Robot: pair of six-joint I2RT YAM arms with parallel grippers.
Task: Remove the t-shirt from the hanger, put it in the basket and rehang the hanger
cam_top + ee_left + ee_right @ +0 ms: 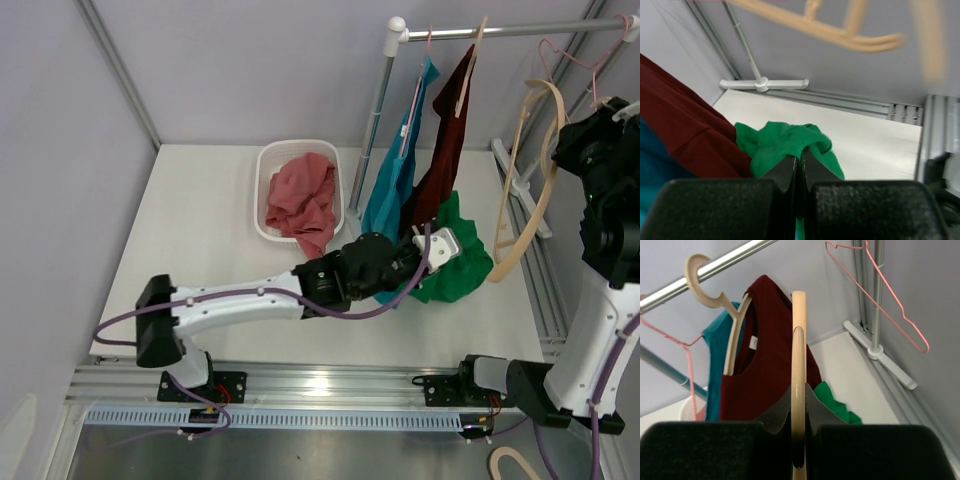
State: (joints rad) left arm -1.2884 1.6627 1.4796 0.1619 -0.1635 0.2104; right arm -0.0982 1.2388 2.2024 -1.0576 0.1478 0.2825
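The green t-shirt [462,268] hangs bunched from my left gripper below the rail, off the hanger. My left gripper [443,246] is shut on a fold of it; in the left wrist view the green cloth [785,142] bunches over the closed fingertips [800,161]. My right gripper [572,135] is raised at the right and shut on the bare beige hanger [522,195], which hangs free of any cloth. In the right wrist view the hanger's bar [798,340] runs straight up between the fingers [798,397], with the green t-shirt [834,404] held up by my left gripper beyond.
A teal shirt [393,185] and a maroon shirt [447,150] hang on the rail [480,30] just left of the green one. A pink wire hanger [575,55] hangs at the right end. A white basket [268,165] holds red clothes. The rack's foot [527,200] lies along the right edge.
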